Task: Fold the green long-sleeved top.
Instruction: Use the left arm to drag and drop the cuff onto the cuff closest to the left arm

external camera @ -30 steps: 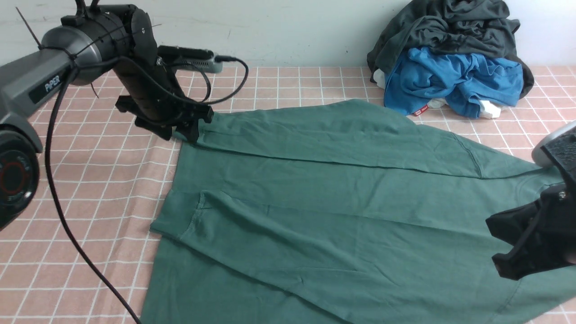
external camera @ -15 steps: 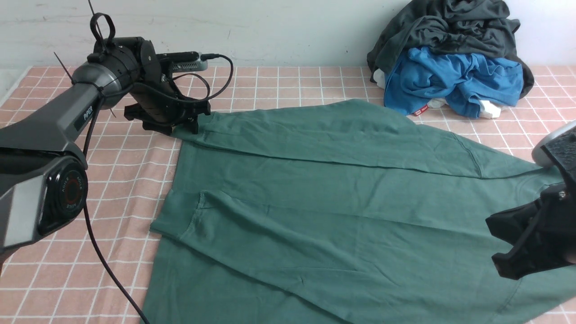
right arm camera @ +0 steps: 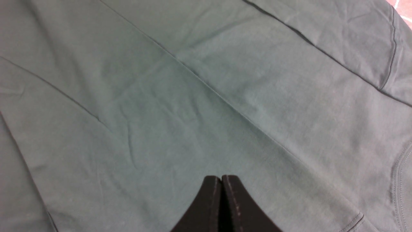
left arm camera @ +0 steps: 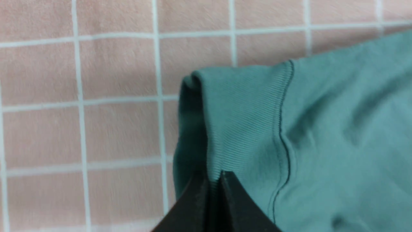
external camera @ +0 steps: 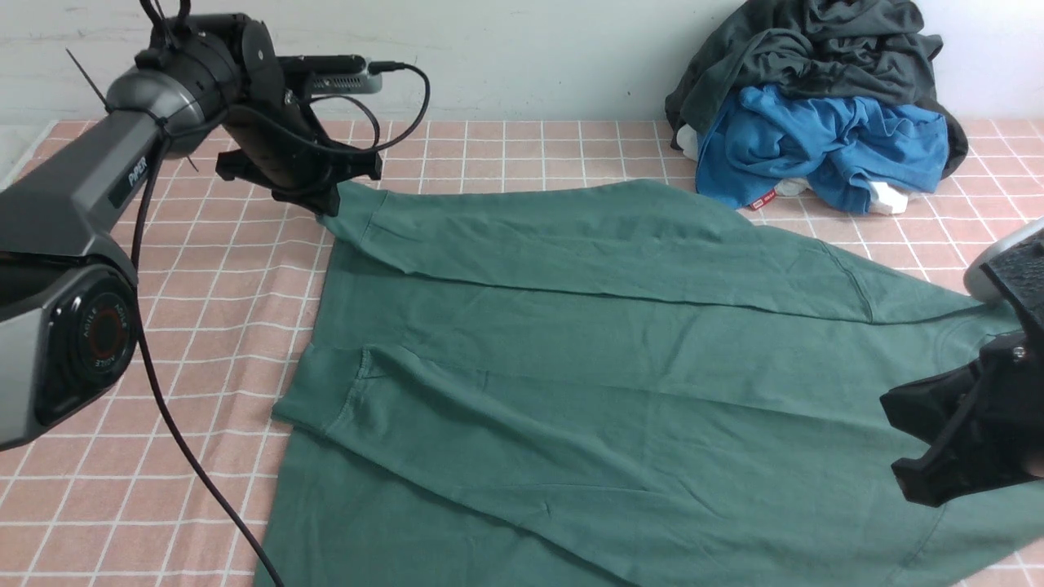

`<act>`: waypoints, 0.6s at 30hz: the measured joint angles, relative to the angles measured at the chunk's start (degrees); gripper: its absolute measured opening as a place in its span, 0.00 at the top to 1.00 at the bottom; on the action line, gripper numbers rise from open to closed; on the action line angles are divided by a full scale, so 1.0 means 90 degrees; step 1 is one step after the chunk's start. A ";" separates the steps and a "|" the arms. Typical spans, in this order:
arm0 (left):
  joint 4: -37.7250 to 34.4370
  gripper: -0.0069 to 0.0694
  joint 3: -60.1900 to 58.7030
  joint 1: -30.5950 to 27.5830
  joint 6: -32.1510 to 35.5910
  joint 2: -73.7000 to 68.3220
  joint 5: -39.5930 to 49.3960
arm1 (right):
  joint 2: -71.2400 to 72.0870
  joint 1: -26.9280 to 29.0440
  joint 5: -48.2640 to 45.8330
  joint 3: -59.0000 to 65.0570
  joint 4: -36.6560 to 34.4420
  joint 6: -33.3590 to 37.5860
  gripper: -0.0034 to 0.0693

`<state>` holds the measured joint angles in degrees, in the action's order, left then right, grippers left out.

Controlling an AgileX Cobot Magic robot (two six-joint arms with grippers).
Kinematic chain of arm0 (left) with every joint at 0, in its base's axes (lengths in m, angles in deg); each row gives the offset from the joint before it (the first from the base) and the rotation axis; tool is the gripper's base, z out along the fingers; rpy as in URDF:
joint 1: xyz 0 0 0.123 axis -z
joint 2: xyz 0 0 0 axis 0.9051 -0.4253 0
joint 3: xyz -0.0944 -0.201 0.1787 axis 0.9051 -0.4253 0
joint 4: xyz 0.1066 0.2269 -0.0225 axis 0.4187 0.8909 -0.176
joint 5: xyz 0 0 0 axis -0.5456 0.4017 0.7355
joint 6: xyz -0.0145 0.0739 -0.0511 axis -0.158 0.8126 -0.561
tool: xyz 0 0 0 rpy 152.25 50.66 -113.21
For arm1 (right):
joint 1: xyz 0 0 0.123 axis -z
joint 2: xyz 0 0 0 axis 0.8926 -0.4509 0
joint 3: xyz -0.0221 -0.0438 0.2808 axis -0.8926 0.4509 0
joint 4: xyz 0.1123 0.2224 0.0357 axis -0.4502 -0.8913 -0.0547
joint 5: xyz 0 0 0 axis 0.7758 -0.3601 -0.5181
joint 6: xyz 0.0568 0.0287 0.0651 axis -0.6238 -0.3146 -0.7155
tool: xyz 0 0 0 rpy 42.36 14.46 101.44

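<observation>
The green long-sleeved top (external camera: 620, 383) lies spread across the pink checked cloth, both sleeves folded over its body. At the far left, my left gripper (external camera: 330, 204) is shut on the ribbed cuff (left arm camera: 241, 112) of the far sleeve and holds it a little above the cloth. In the left wrist view the cuff's edge is pinched between the black fingertips (left arm camera: 231, 183). My right gripper (external camera: 922, 444) hangs over the top's right part, near the neckline. Its jaws are shut with nothing between them, seen above flat green fabric (right arm camera: 206, 106).
A heap of clothes sits at the back right by the wall: a dark grey-black garment (external camera: 824, 49) over a bright blue one (external camera: 824, 147). The pink checked cloth (external camera: 204, 326) shows bare to the left of the top. A black cable (external camera: 171, 424) trails from the left arm.
My left gripper has moved slightly back and shut on the far sleeve's cuff. The right arm has stayed where it was.
</observation>
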<state>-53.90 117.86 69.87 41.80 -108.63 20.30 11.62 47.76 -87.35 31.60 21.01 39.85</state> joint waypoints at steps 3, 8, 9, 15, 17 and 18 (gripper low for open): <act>-0.0005 0.90 -0.0021 0.0087 0.0151 0.0311 0.0854 | 0.0000 0.0000 -0.0007 0.0000 -0.0002 0.0000 0.97; -0.0101 0.90 -0.1172 0.0211 0.0490 0.1082 0.0927 | 0.0000 0.0000 -0.0028 0.0000 0.0003 0.0008 0.97; -0.0174 0.90 -0.1748 0.0260 0.0506 0.1396 0.0927 | 0.0000 0.0000 -0.0033 0.0000 0.0003 0.0008 0.97; -0.0386 0.90 -0.4438 0.0364 0.0767 0.3145 0.0927 | 0.0000 0.0000 -0.0075 0.0000 0.0050 0.0001 0.97; -0.0362 0.90 -0.5134 0.0366 0.0793 0.3710 0.0927 | 0.0000 0.0000 -0.0075 0.0000 0.0033 0.0002 0.97; -0.0340 0.90 -0.5532 0.0366 0.0808 0.4092 0.0867 | 0.0000 0.0000 -0.0075 0.0000 0.0013 0.0002 0.97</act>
<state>-56.96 68.08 73.17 49.07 -71.80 28.11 11.62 47.76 -88.02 31.60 21.13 39.87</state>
